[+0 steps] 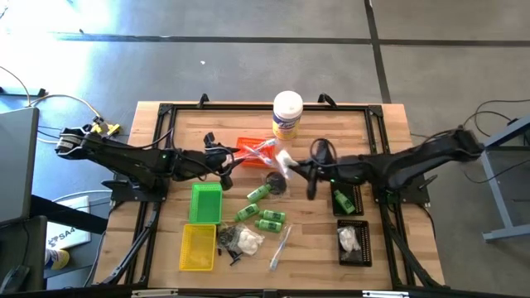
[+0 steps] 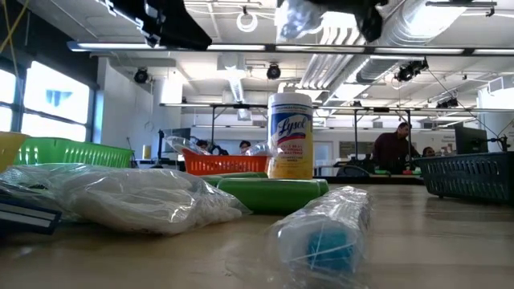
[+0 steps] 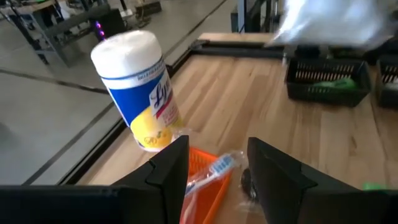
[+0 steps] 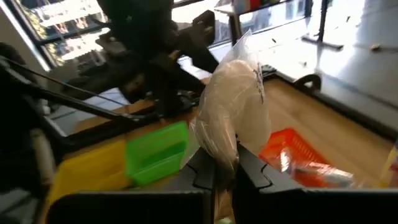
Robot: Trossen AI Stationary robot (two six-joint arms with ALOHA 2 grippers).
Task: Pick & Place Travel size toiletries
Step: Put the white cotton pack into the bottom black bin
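The slatted wooden table [image 1: 166,240] carries mesh trays and a cylindrical white canister [image 1: 287,113]. Above its centre, the right gripper [image 4: 225,167] pinches a crinkly clear bag [image 4: 233,112] of white fluff. The left gripper [image 3: 217,163] gapes empty over a wrapped toothbrush [image 3: 214,169] in the orange tray [image 3: 208,180].

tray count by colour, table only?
Orange tray: 1
Green tray: 1
Yellow tray: 1
Black trays: 2
Total: 5
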